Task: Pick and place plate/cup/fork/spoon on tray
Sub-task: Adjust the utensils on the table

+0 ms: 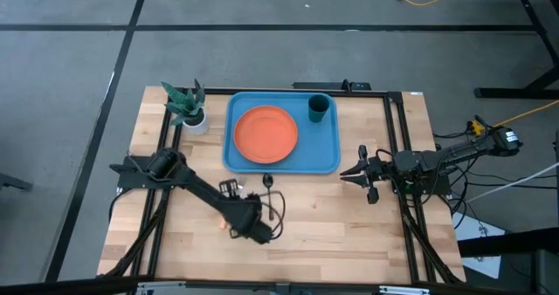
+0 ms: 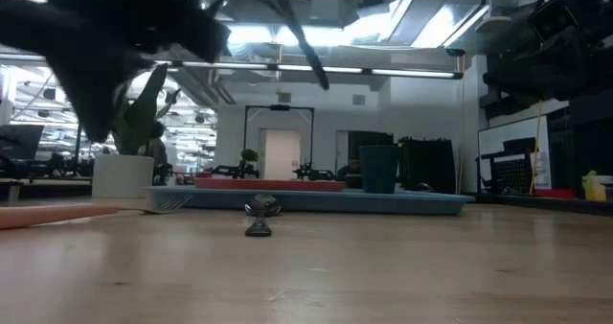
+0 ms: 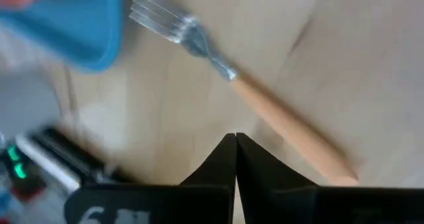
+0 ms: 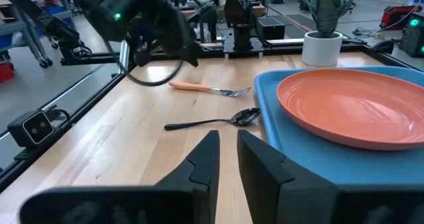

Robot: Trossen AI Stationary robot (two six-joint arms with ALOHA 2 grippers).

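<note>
The fork with silver tines and a tan-orange handle (image 3: 258,95) lies flat on the pale wooden table (image 1: 349,234), just off the near corner of the large light-blue plastic tray (image 1: 327,151), tines toward the tray; my left wrist camera shows it filling the space ahead of my left claw (image 3: 236,139), whose two dark fingers are pressed together with nothing between them. From above that fork is almost wholly hidden under my left arm. The thin dark metal spoon (image 4: 215,121) lies beside the fork, bowl close to the tray's edge; my right wrist camera shows both utensils apart from each other, and the table-level camera sees the spoon end-on in front of the tray. On the tray sits the round flat orange plate (image 1: 264,134), and the small dark teal cup (image 1: 319,108) stands upright in the tray's far right corner. My right claw (image 1: 348,174) hovers off the tray's right near corner, fingers only narrowly parted, gripping nothing. A white pot with a green plant (image 1: 190,109) stands left of the tray.
</note>
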